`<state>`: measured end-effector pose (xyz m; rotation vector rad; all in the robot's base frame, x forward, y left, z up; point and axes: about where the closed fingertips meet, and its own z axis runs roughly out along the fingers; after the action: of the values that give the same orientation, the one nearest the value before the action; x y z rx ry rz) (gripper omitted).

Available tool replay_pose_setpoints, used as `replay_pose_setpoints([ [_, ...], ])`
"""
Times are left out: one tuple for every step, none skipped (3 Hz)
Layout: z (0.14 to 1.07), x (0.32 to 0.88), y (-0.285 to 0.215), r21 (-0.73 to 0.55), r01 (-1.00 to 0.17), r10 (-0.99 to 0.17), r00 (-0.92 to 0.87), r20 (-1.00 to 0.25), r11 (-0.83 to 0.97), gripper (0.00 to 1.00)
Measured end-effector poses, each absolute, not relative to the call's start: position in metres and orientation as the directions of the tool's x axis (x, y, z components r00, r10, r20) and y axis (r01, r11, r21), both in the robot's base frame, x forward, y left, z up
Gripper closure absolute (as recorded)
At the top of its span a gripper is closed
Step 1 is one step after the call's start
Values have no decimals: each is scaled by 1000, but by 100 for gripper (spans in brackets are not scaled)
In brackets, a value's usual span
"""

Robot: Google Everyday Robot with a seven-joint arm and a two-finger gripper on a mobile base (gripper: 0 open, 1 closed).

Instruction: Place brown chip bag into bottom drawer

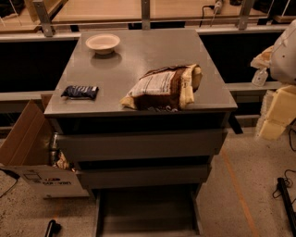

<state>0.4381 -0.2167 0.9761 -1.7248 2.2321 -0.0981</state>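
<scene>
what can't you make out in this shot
Camera view:
- gripper: at the right edge beside the cabinet, partly cut off by the frame.
- bottom drawer: open, its front cut off by the lower edge.
- brown chip bag: on the cabinet top; label print too small to read.
- dark-blue bar: wrapper print too small.

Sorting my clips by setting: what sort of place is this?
Probably an office or lab test area: grey drawer cabinet, railing behind, cardboard box on speckled floor. The gripper hangs at the cabinet's right.
</scene>
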Motion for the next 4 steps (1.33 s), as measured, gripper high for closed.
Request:
replay_pose_setpoints([
  [976,438,-217,-246,-931,-953,-221,-207,269,0],
  [977,446,-207,-315,-924,-965,-153,-215,217,0],
  [977,470,-183,-438,-894,-970,21,-244,91,0],
  [982,508,-146,-560,-828,-927,222,-302,-16,0],
])
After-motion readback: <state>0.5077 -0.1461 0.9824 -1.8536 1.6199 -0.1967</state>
